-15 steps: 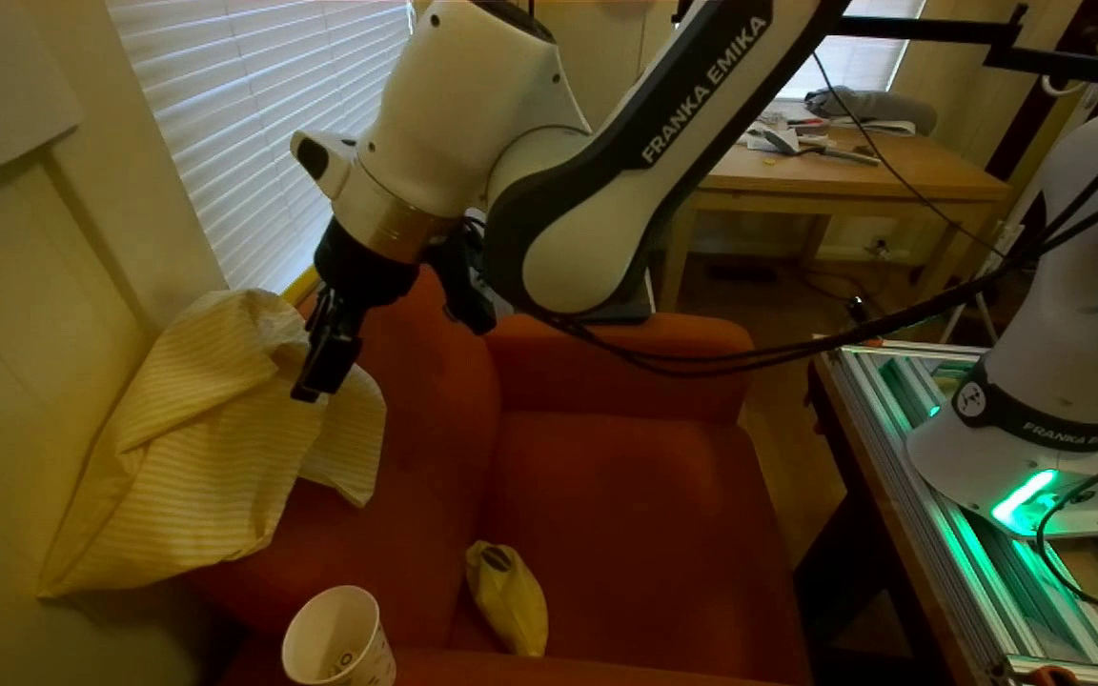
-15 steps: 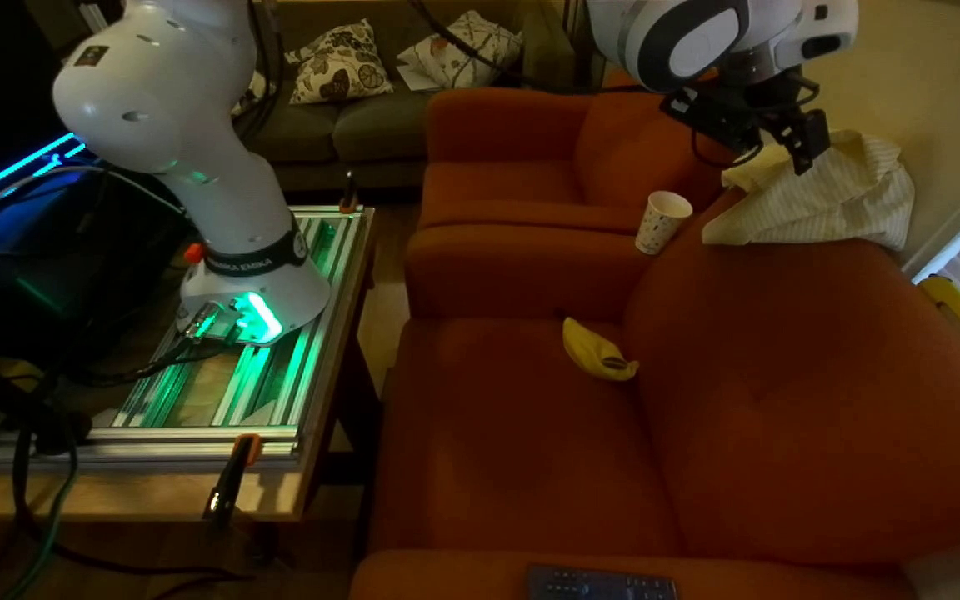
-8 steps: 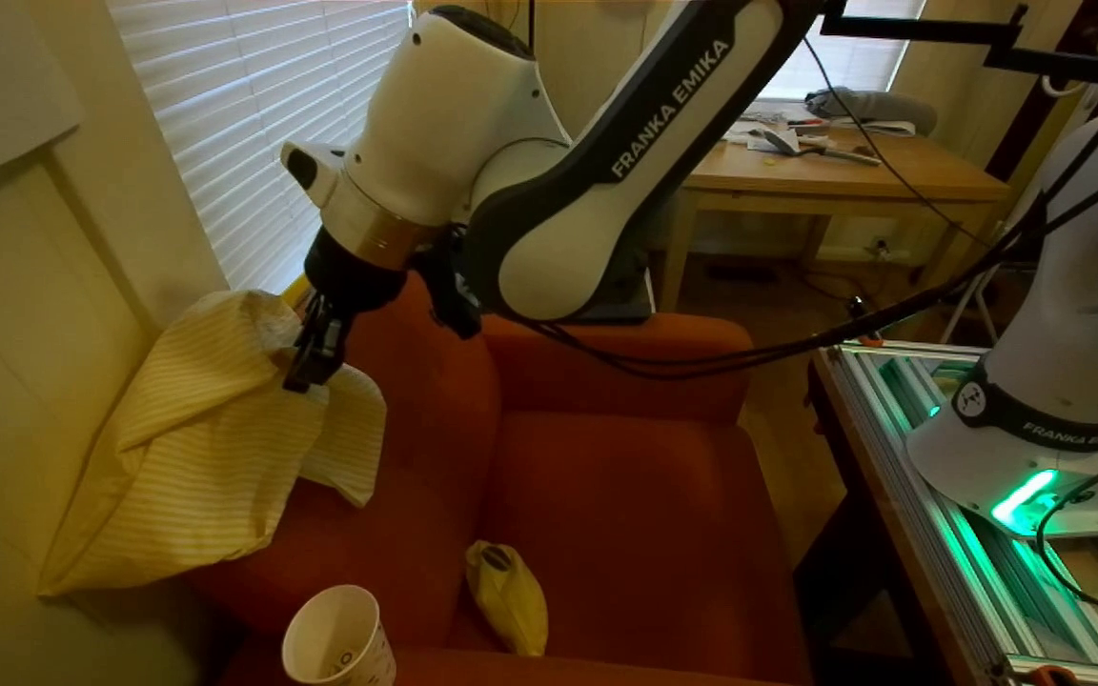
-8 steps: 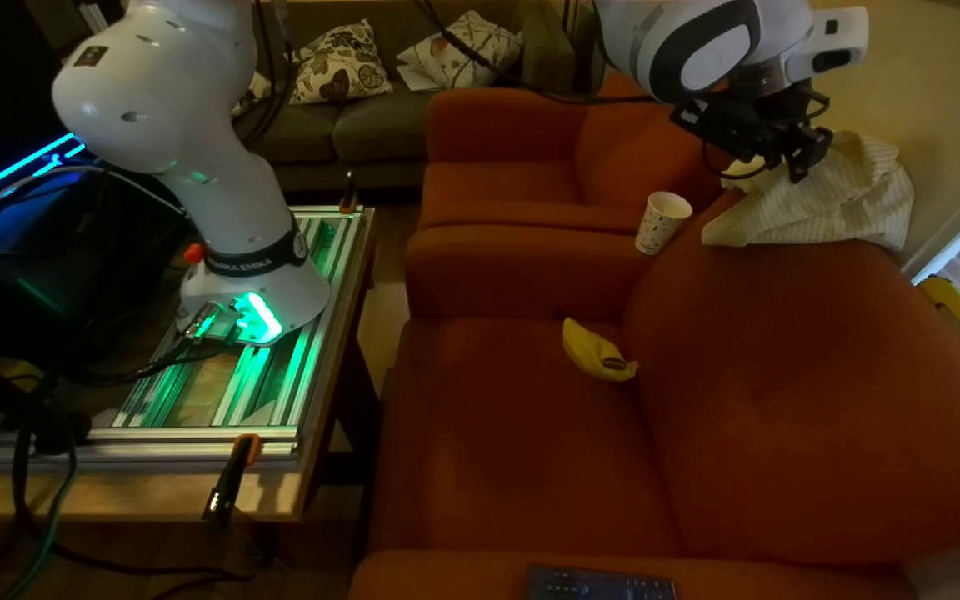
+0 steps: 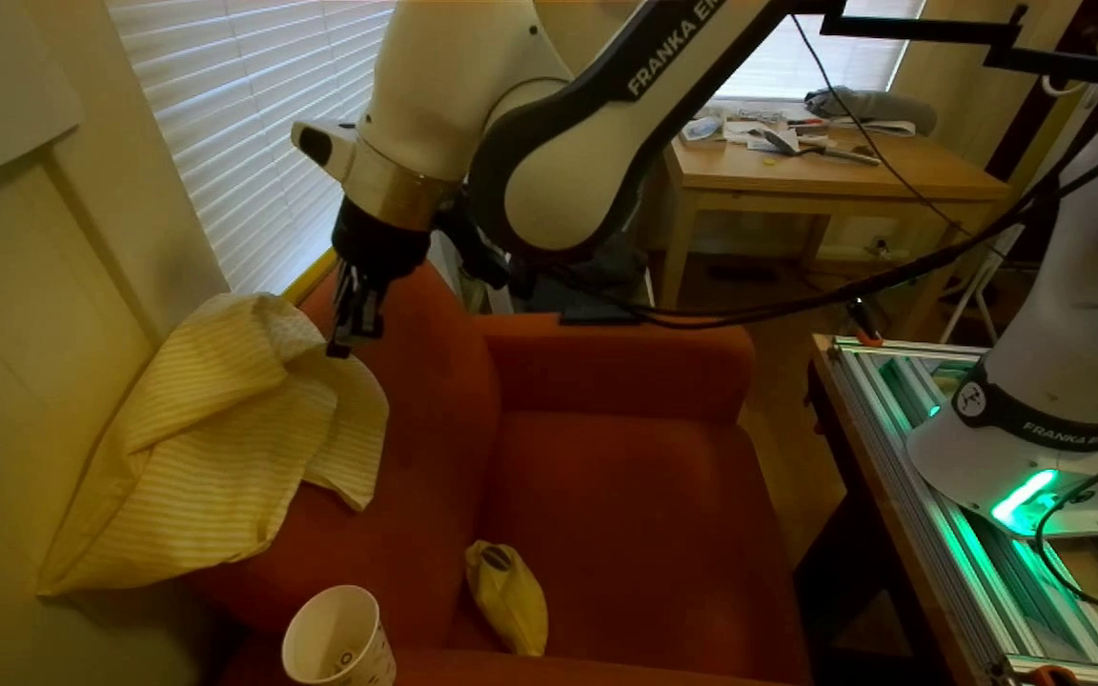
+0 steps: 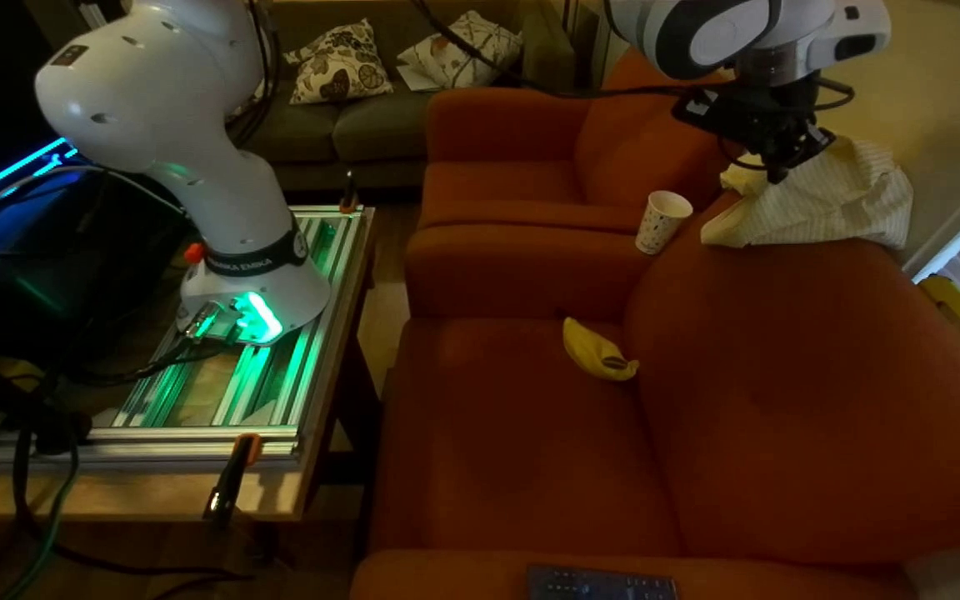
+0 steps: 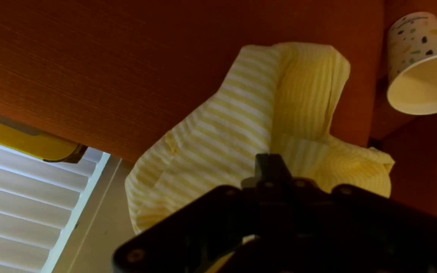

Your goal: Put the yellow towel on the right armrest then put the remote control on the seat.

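White speckled cup [image 6: 662, 225] near yellow towel [image 5: 215, 448], banana [image 6: 595, 352] on seat [image 6: 513, 450] (end effector [image 7: 271, 165] closed narrow).

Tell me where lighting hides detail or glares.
Wrist view: the gripper is nearly black, much detail lost, while the yellow towel shows its stripes; an exterior view: the blinds look bright; both exterior views: green light glares from the robot base.

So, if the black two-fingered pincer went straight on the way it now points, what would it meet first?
Probably the yellow striped cloth towel, draped over the orange fabric backrest: in the wrist view it lies beyond the closed pincer, though any gap is hard to judge.
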Available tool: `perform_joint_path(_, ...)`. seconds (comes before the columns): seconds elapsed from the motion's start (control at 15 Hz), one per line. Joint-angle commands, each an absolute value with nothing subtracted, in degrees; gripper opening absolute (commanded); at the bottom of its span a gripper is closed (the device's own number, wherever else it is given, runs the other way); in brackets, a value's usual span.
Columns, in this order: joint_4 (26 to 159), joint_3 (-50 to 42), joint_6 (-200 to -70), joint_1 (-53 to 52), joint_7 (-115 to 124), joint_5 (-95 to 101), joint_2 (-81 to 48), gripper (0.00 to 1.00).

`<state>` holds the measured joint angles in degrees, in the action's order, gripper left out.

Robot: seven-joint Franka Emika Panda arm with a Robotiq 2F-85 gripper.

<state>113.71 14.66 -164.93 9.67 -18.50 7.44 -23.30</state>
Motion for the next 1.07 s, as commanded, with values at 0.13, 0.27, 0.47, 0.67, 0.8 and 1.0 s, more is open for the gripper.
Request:
perform_joint_path(0.13, 119.5, 22.7, -158.3, 20.2, -31.1, -0.8, -15.6, 0.02)
perform_joint_path(0.27, 120.4, 21.1, -155.9, 19.3, -36.8, -5.9, -13.5, 0.01)
perform_joint_path(0.47, 121.9, 17.4, -151.4, 17.4, -40.8, -8.9, -10.1, 0.02)
perform_joint_path(0.67, 123.9, 12.2, -145.9, 14.7, -41.8, -7.8, -6.3, 0.02)
perform_joint_path(0.8, 125.6, 8.6, -142.9, 13.0, -41.7, -6.3, -3.6, 0.01)
perform_joint_path(1.0, 127.8, 4.2, -140.2, 10.8, -41.5, -5.3, -0.3, 0.01)
